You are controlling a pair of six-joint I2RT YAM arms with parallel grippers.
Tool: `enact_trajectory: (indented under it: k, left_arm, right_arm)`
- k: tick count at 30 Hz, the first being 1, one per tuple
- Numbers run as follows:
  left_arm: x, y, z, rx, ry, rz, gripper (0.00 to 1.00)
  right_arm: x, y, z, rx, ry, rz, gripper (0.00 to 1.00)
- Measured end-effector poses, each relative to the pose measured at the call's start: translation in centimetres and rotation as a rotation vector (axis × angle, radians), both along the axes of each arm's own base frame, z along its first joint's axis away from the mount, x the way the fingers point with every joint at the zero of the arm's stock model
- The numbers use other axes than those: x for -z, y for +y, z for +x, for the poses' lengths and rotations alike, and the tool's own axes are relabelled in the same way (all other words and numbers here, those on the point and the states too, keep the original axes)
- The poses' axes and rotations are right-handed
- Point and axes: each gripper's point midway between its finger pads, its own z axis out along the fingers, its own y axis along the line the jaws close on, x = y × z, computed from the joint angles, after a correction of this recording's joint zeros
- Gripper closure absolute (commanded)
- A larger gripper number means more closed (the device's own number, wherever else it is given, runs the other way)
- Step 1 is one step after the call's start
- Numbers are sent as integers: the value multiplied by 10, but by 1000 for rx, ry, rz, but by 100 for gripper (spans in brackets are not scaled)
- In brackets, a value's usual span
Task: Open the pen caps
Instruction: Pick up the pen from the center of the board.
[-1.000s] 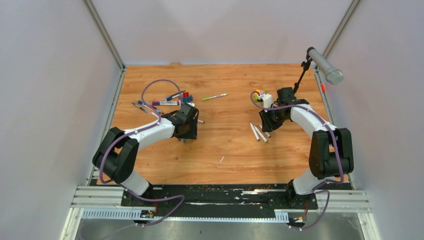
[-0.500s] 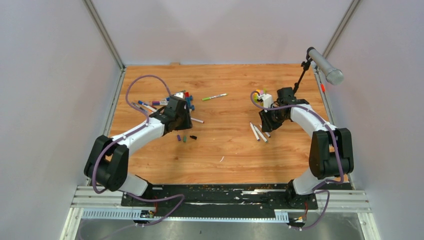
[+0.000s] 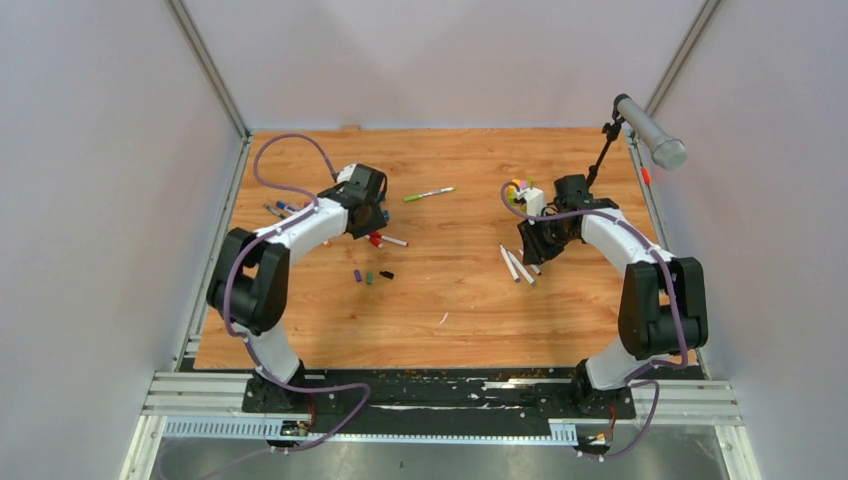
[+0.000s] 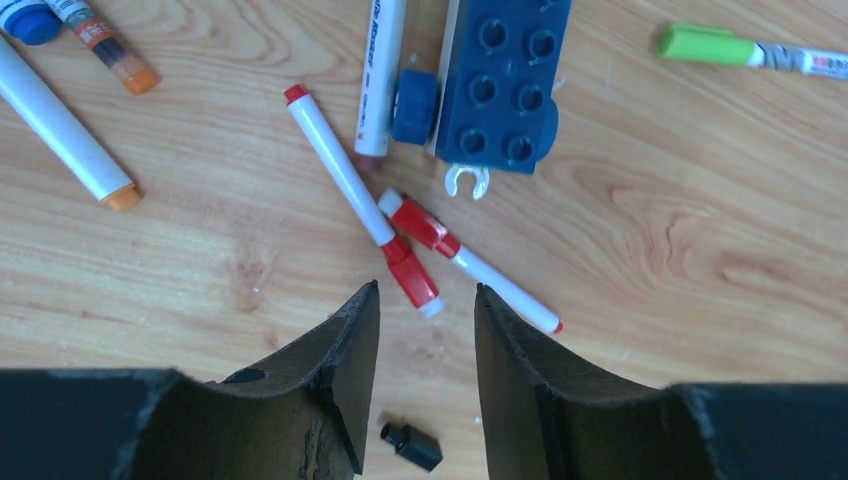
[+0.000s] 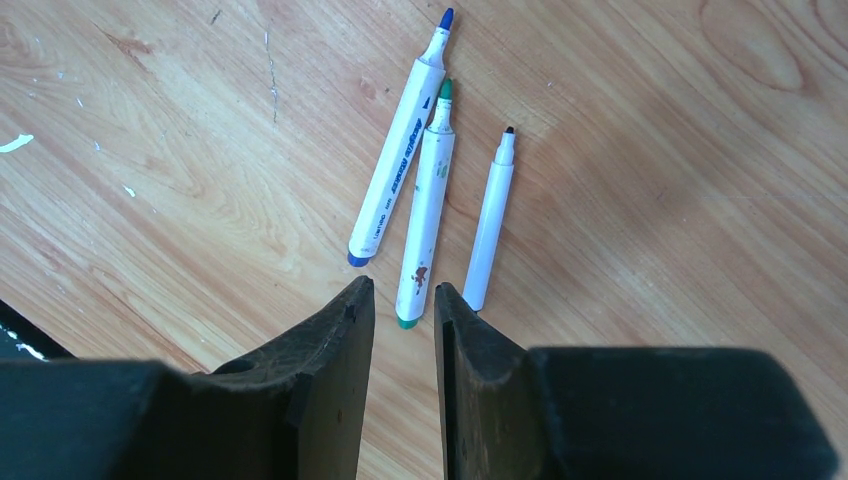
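Note:
My left gripper (image 4: 427,292) is open with nothing between its fingers, hovering just short of two red-capped pens (image 4: 345,180) (image 4: 470,262) that lie crossed on the wood. A loose black pen cap (image 4: 411,446) lies on the table under the jaws. From above, purple (image 3: 357,275), green (image 3: 369,278) and black (image 3: 386,274) caps sit nearer than the left gripper (image 3: 372,222). My right gripper (image 5: 403,285) is open and holds nothing. It hangs over the near ends of three uncapped pens with blue (image 5: 395,160), green (image 5: 427,210) and black (image 5: 490,220) tips.
A blue toy brick (image 4: 505,80) lies just beyond the red pens, with more pens (image 3: 290,208) to its left. A green-capped pen (image 3: 429,194) lies alone at mid-table. A coloured block stack (image 3: 517,188) and a microphone on its stand (image 3: 650,130) are by the right arm.
My left arm has swung away from the table's middle toward the far pen pile, uncovering three loose caps where it was. Its jaws narrowed slightly. The right arm has not moved.

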Motion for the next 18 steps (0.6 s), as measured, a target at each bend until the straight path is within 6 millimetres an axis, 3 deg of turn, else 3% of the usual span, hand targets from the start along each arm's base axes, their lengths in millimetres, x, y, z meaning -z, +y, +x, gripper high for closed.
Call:
enact_trajectory:
  k: [6,18]
  left_arm:
    - [22,-5,15,-47,74,12,53]
    - [44,-5,9,-74,160,25,57]
  right_arm:
    - [0,0,-1,-1,3,3,70]
    - [-1,1,-1,-4,4,9,70]
